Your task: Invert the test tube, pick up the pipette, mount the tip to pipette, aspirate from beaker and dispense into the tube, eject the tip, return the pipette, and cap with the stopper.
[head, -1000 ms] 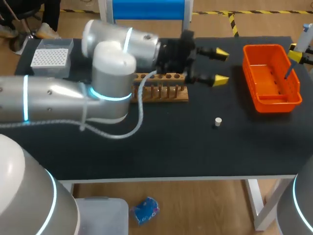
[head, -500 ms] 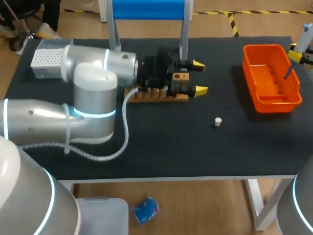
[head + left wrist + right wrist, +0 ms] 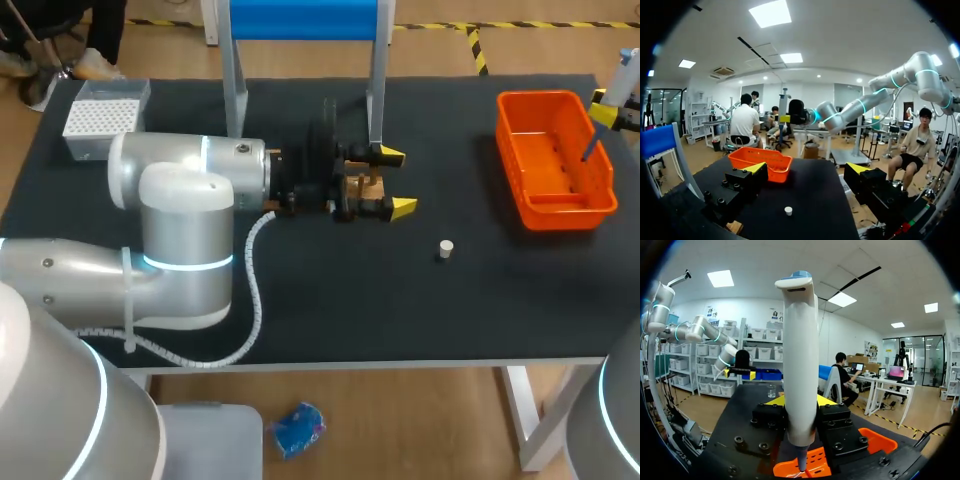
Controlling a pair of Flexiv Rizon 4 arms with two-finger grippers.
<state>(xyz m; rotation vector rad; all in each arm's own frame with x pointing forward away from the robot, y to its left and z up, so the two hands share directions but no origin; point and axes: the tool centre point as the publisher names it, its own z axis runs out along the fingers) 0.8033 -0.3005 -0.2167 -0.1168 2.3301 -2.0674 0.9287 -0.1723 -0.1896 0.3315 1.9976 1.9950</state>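
In the head view my left gripper (image 3: 396, 181) stands open over the right end of the wooden tube rack (image 3: 366, 186), most of which the arm hides. The left wrist view shows its fingers (image 3: 756, 168) wide apart with nothing between them, and the white stopper (image 3: 788, 211) lies on the table ahead. The stopper (image 3: 446, 248) sits alone, right of the rack. At the table's right edge my right gripper (image 3: 610, 108) is shut on the white pipette (image 3: 799, 365), held upright. The pipette's lower end (image 3: 592, 148) hangs over the orange bin (image 3: 556, 200).
A white tip box (image 3: 100, 118) stands at the back left corner. A blue stand (image 3: 305, 20) on metal legs (image 3: 375, 90) rises behind the rack. The orange bin (image 3: 816, 464) lies directly under my right gripper. A small clear vessel (image 3: 771, 390) shows farther along the table.
My left arm has drawn back to the left, bringing its open gripper from near the orange bin to the rack's right end. The right arm and pipette have not moved.
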